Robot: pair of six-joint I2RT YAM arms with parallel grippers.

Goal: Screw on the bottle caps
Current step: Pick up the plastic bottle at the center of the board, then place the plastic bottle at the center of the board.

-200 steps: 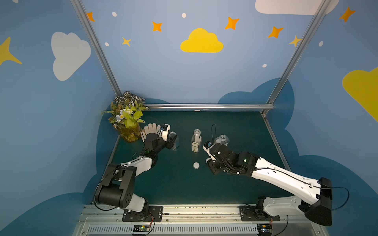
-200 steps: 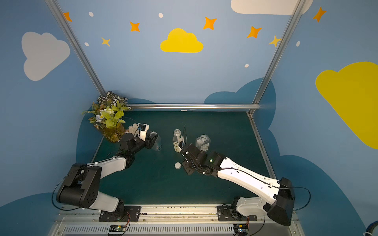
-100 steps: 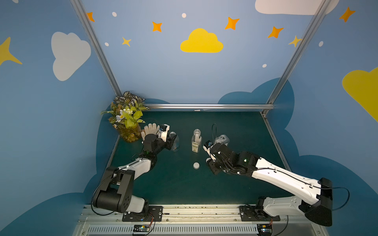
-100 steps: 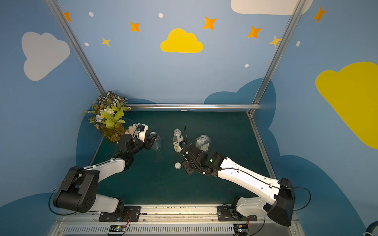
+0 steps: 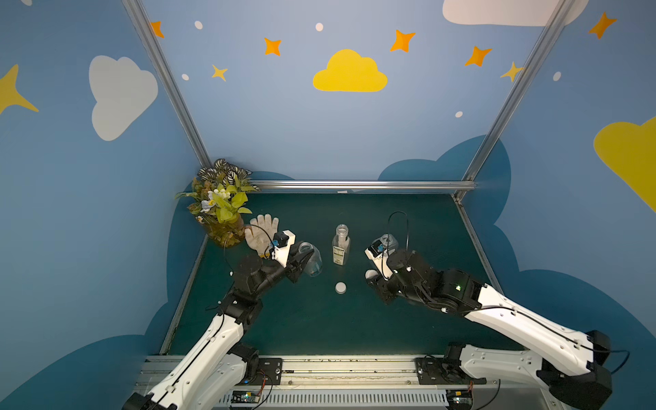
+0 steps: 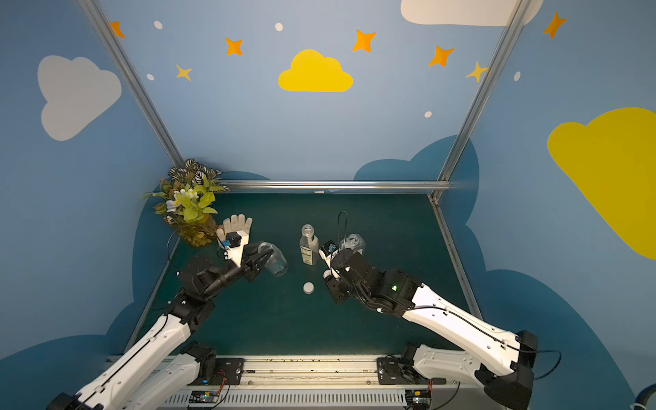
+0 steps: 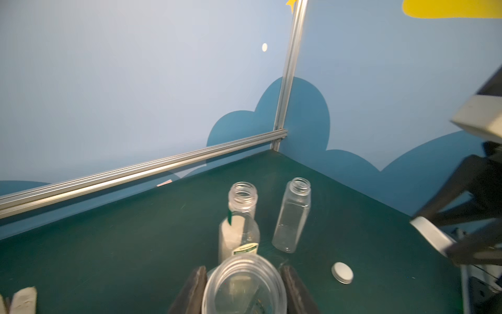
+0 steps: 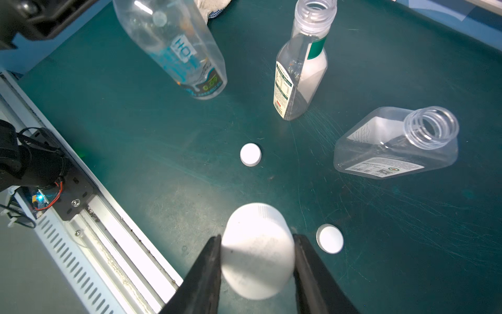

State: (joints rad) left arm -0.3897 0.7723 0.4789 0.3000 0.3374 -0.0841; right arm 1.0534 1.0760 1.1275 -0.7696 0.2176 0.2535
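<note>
My left gripper (image 7: 243,269) (image 5: 306,254) is shut on the neck of the clear round bottle (image 7: 244,288) (image 5: 311,262) (image 8: 176,49), which has blue print and leans over the green mat. A large white cap (image 8: 258,250) (image 5: 371,274) sits between the jaws of my right gripper (image 8: 257,238) (image 5: 372,278), which is shut on it low over the mat. Between the arms, the slim labelled bottle (image 5: 341,245) (image 6: 308,245) (image 8: 301,68) stands open. The flat-sided bottle (image 6: 353,243) (image 8: 394,146) stands open behind my right gripper. One loose cap (image 5: 340,287) (image 8: 250,154) lies mid-mat, another (image 8: 329,238) beside my right jaws.
A potted plant (image 5: 222,209) fills the back left corner, with a white glove (image 5: 262,232) lying just beside it behind my left wrist. Aluminium frame rails (image 5: 355,184) and blue walls close in the mat. The metal base rail (image 5: 319,369) runs along the front.
My left jaws have closed in on the round bottle's neck, and the left arm has shifted slightly. The right arm and its cap have shifted slightly too.
</note>
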